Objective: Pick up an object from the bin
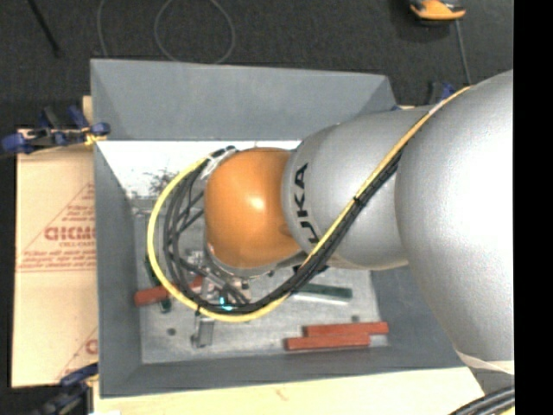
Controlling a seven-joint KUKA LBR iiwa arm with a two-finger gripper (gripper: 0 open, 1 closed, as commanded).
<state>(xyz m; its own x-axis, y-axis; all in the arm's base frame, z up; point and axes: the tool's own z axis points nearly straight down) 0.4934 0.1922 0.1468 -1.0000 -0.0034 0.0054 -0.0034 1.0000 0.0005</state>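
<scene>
- Red-brown flat bars (344, 328), lying side by side: two
- Short red block (150, 297): one
- Dark green rod (328, 293), partly under the arm: one

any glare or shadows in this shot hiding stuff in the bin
Camera view: a bright highlight sits on the orange cover, and the silver arm gleams too. The bin floor looks darker beside the arm than along its bright far edge. The red bars at lower right lie plainly lit.
</scene>
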